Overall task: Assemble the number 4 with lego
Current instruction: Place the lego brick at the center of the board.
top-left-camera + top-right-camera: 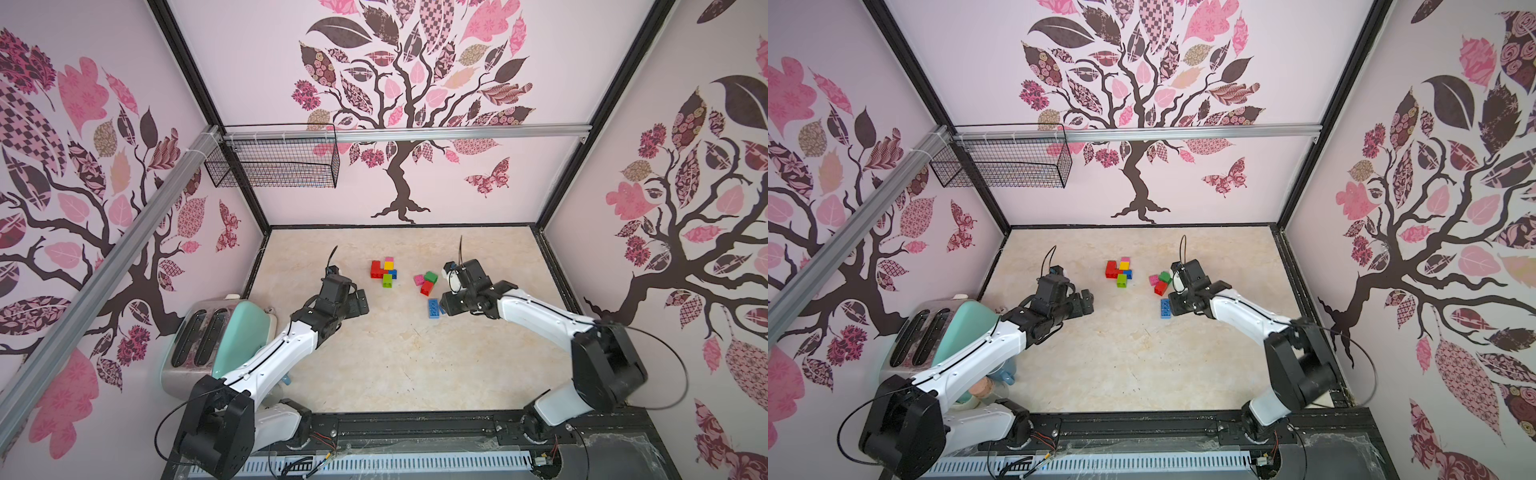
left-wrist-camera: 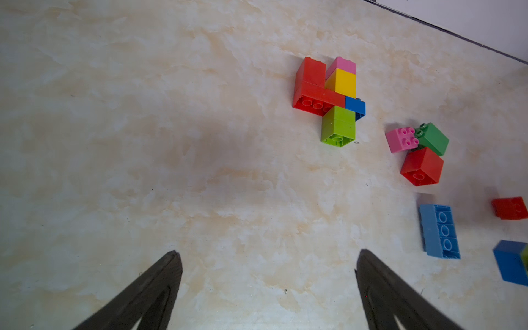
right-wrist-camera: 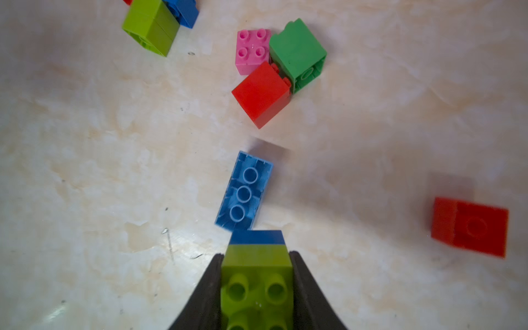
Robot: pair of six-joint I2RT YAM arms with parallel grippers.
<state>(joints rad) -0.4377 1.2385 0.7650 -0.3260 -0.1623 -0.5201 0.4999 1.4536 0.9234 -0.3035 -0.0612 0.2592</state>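
Observation:
A joined cluster of lego (image 1: 383, 270) (image 1: 1119, 272) (image 2: 328, 94) lies on the marble floor: red, pink, yellow, blue and lime bricks. To its right lie loose pink, green and red bricks (image 1: 426, 281) (image 3: 280, 65), and a long light-blue brick (image 1: 433, 308) (image 3: 244, 191) studs-down. A single red brick (image 3: 470, 225) lies apart. My right gripper (image 3: 257, 254) (image 1: 444, 306) is shut on a lime brick (image 3: 257, 285) joined to a blue brick (image 3: 257, 237), just by the light-blue brick. My left gripper (image 2: 267, 254) (image 1: 359, 303) is open and empty, left of the cluster.
A toaster (image 1: 199, 332) with a mint-coloured object beside it stands at the left wall under the left arm. A black wire basket (image 1: 274, 160) hangs on the back rail. Patterned walls enclose the floor on three sides.

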